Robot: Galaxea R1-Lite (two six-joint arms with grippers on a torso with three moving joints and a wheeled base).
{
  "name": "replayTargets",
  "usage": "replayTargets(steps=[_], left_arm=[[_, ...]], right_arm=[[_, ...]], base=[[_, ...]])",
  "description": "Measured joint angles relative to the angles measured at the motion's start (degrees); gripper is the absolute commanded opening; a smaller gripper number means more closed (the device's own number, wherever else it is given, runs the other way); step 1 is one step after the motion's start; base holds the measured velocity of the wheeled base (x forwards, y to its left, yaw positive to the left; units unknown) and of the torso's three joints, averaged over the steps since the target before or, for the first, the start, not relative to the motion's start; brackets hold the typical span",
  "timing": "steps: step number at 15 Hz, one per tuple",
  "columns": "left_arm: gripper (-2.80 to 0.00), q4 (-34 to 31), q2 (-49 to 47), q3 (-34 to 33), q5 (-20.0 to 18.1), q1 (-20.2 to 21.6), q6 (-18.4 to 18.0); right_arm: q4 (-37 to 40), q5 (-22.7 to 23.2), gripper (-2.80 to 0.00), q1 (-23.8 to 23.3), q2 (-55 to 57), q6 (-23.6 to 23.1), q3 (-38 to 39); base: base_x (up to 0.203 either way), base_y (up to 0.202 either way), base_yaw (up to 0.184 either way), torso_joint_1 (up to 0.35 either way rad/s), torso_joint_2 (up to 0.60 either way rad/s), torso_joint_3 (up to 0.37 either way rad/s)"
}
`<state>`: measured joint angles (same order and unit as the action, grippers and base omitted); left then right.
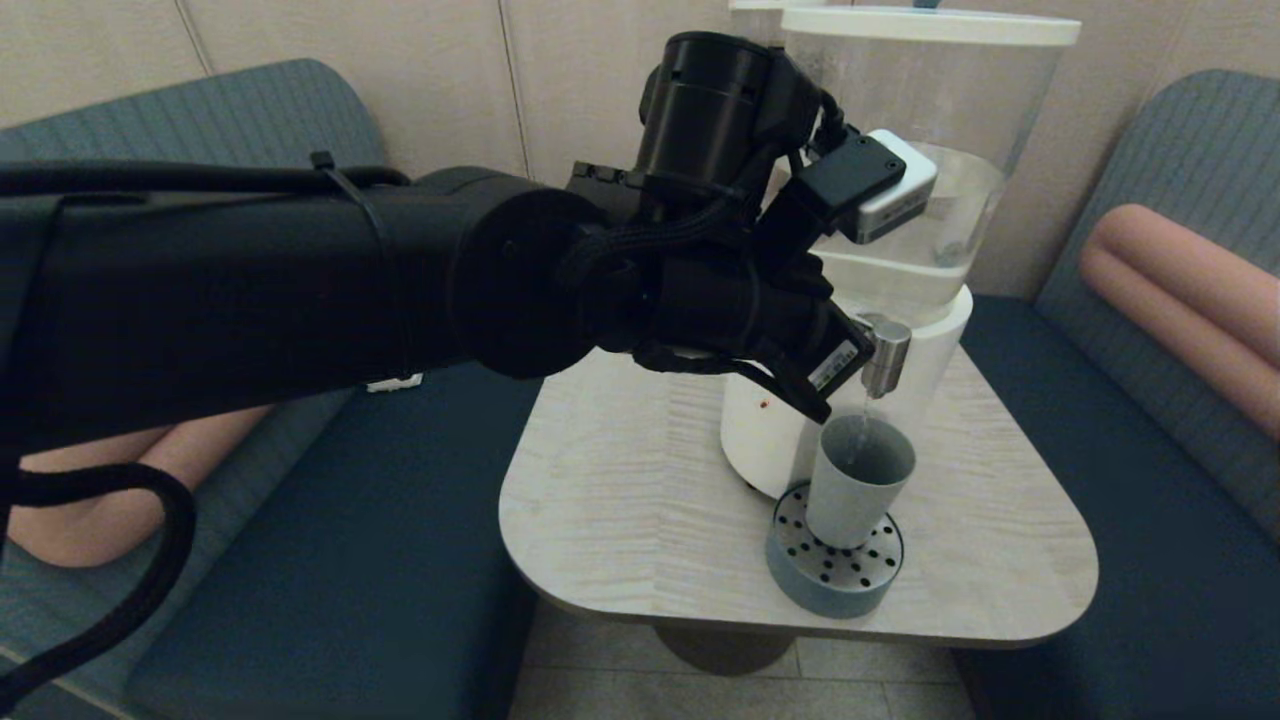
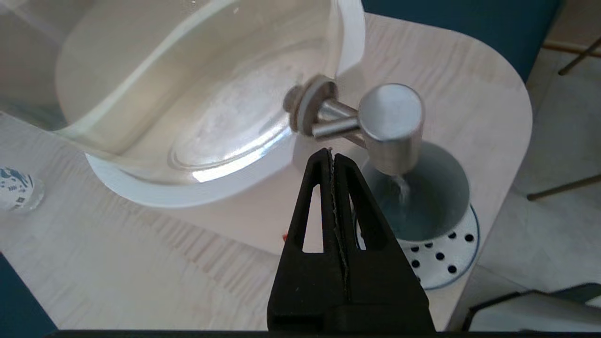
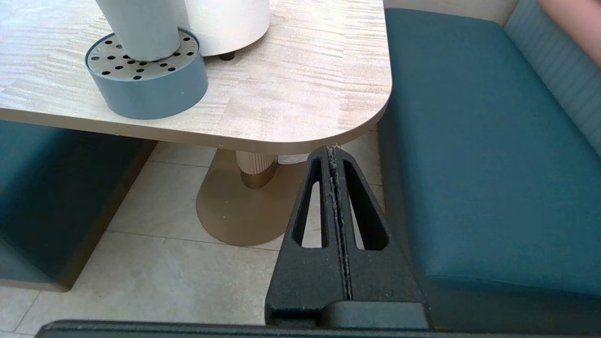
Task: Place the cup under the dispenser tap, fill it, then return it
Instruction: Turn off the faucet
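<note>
The grey-blue cup (image 1: 858, 482) stands upright on the round perforated drip tray (image 1: 835, 575), directly under the metal dispenser tap (image 1: 885, 357). A thin stream of water falls from the tap (image 2: 392, 123) into the cup (image 2: 434, 206). My left gripper (image 1: 850, 352) reaches across to the tap. Its fingers are shut on nothing, and the left gripper's tip (image 2: 331, 153) sits right beside the tap's horizontal stem; contact cannot be made out. The cup (image 3: 141, 28) also shows in the right wrist view, untouched. My right gripper (image 3: 333, 151) is parked, shut, below the table's near edge.
The dispenser's clear tank (image 1: 930, 150) on its white base (image 1: 765, 430) fills the back of the light wood table (image 1: 620, 500). A small clear bottle (image 2: 14, 190) stands on the table's far side. Teal benches (image 1: 1130, 480) flank the table.
</note>
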<state>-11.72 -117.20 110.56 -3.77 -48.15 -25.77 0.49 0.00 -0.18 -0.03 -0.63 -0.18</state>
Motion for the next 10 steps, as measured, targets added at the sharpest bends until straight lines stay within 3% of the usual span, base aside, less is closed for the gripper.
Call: replayTargets(steps=[10], left_arm=[[-2.80, 1.9, -1.3, 0.1, 0.0, 0.0, -0.1]], right_arm=[[0.0, 0.0, -2.80, 0.0, 0.0, 0.0, 0.0]], base=[[0.000, 0.000, 0.000, 0.000, 0.00, 0.000]])
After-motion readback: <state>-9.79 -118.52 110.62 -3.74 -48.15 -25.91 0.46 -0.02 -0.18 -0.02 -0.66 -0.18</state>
